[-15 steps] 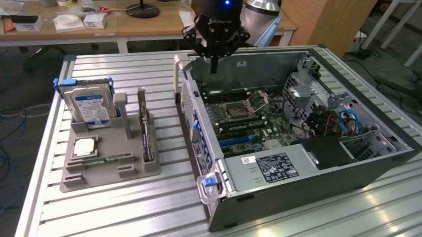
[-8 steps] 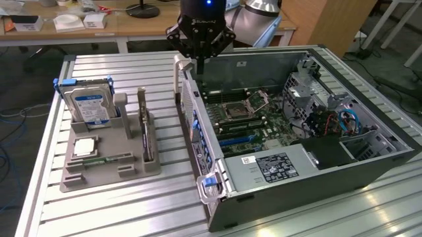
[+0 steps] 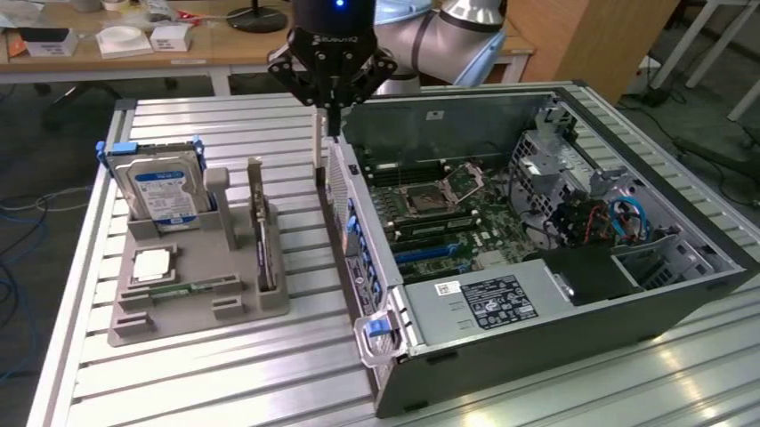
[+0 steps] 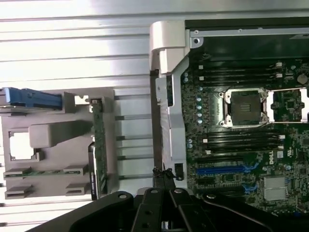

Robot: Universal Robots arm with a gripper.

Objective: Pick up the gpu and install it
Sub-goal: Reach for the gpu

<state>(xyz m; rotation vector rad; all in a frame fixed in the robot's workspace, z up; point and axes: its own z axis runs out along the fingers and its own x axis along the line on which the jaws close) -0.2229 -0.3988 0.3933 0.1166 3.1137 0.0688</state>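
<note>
The gpu (image 3: 260, 233) stands on edge in a slot of the grey holder (image 3: 190, 316), green board and dark shroud upright, its metal bracket at the far end. In the wrist view the gpu (image 4: 99, 145) shows edge-on in that same slot. My gripper (image 3: 334, 124) hangs shut, nothing seen between its fingers, above the open computer case's wall (image 3: 344, 191) on the holder's side. It is apart from the gpu, toward the exterior view's right. Its closed fingertips (image 4: 164, 175) sit over that wall. The motherboard (image 3: 446, 218) lies exposed with blue slots (image 4: 222, 170).
A blue-labelled hard drive (image 3: 160, 187) stands at the holder's far end. A processor (image 3: 152, 265) and a memory stick (image 3: 181, 289) lie in the holder. The case's handle (image 3: 377, 336) juts out in front. A desk with boxes (image 3: 125, 40) stands behind the slatted table (image 3: 238, 374).
</note>
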